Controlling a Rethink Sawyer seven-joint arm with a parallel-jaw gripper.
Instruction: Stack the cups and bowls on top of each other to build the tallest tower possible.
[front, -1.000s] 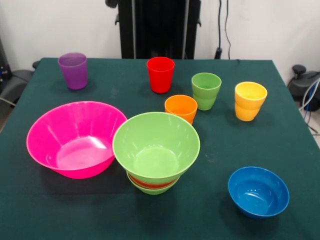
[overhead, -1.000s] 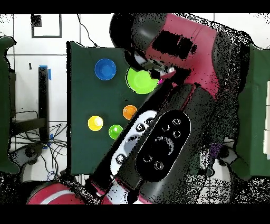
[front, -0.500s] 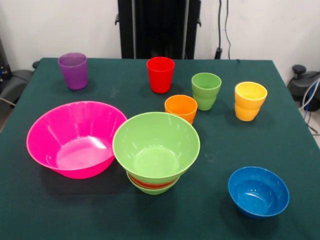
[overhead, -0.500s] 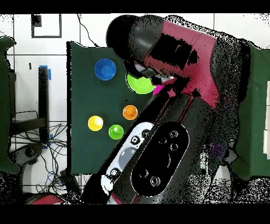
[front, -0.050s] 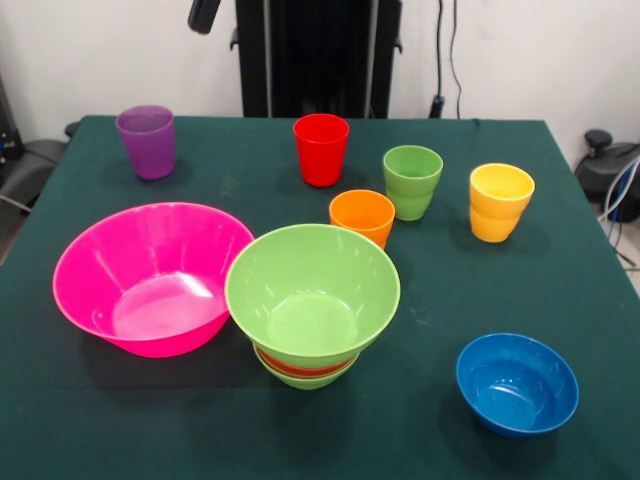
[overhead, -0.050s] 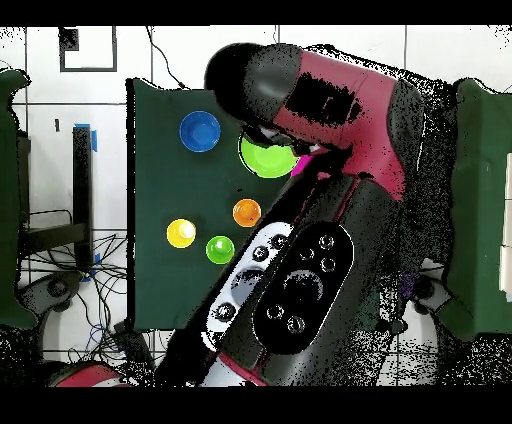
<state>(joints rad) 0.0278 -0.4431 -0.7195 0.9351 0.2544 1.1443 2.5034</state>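
Five cups stand at the back of the table: purple (front, -0.050s: 146, 140), red (front, -0.050s: 321, 148), light green (front, -0.050s: 412, 180), orange (front, -0.050s: 362, 215) and yellow (front, -0.050s: 500, 201). The tower (front, -0.050s: 305, 366) is a large lime green bowl (front, -0.050s: 312, 290) nested on a red-orange bowl and a smaller green one. The huge pink bowl (front, -0.050s: 150, 275) sits to its left, touching it. The blue bowl (front, -0.050s: 517, 383) stands alone at front right. A dark tip of the gripper (front, -0.050s: 204, 12) shows at the top edge, high above the purple cup. In the overhead view the arm (overhead, -0.050s: 330, 200) hides the pink bowl and part of the table.
The green table (front, -0.050s: 100, 420) carries only the cups and bowls. Beside it, an office chair (front, -0.050s: 610, 165) and cables stand at the right, and a dark chair part (front, -0.050s: 25, 165) at the left.
A dark gripper tip has come lower in the front view at the top left. In the overhead view the arm has swung a little. The cups and bowls have not moved.
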